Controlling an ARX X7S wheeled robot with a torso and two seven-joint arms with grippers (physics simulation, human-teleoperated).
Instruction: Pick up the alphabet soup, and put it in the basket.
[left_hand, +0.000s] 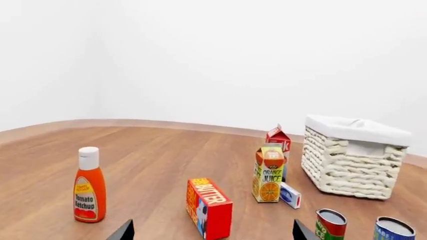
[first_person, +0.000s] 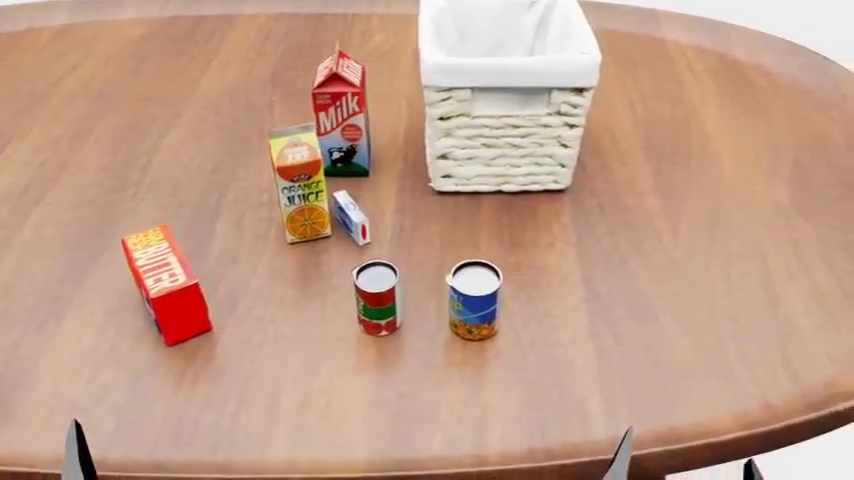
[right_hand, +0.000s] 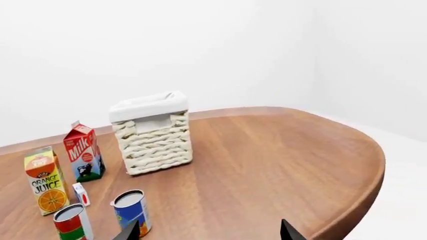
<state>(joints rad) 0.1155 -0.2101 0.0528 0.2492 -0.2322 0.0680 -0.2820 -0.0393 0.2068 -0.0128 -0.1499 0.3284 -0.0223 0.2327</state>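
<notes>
The alphabet soup (first_person: 474, 300), a small can with a blue label and a pale lid, stands upright on the wooden table (first_person: 694, 230); the wrist views also show the alphabet soup (right_hand: 132, 211) (left_hand: 393, 230). Behind it sits the cream woven basket (first_person: 505, 150) with a white liner, seen too as the basket (right_hand: 153, 145) (left_hand: 350, 167). My right gripper (right_hand: 210, 232) is open and empty. Only its dark tips show at the table's near edge, the right gripper (first_person: 685, 468) apart from the can. My left gripper (left_hand: 213, 232) is open, nothing between its fingers.
A red and green can (first_person: 378, 298) stands just left of the soup. Further left are a small white box (first_person: 351, 217), an orange juice carton (first_person: 302, 185), a milk carton (first_person: 342, 115) and a red butter box (first_person: 166, 283). A ketchup bottle (left_hand: 89, 186) stands beyond.
</notes>
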